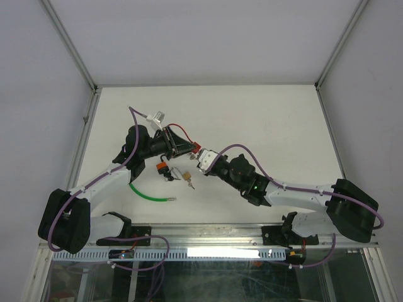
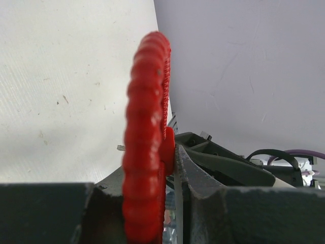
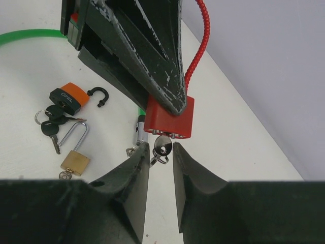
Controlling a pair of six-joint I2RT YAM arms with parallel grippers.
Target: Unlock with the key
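**Item 1: red padlock** (image 3: 168,121). Held above the table (image 1: 264,119), keyhole end pointing at the right arm. A ribbed red cable (image 2: 147,137) leaves its top and arcs away over the holding arm.

**Item 2: left gripper** (image 3: 167,99). Clamped on the red padlock's body, dark fingers pressed against its sides.

**Item 3: key** (image 3: 163,145). Seated in the underside of the red padlock, its round silver head sticking out with a small ring hanging from it.

**Item 4: right gripper** (image 3: 161,152). Just below the red padlock, fingers narrowly apart on either side of the key's head. A thin gap shows on each side, so nothing is gripped.

**Item 5: orange padlock** (image 3: 68,97). On the table, left of the red padlock and nearer the arm bases, shackle swung open. Black-headed keys (image 3: 51,122) lie touching it.

**Item 6: brass padlock** (image 3: 75,160). On the table near the red padlock, on its arm-base side, beside the black-headed keys.

**Item 7: green cable** (image 1: 148,194). Curves across the table, farther from the red padlock than the two loose locks.
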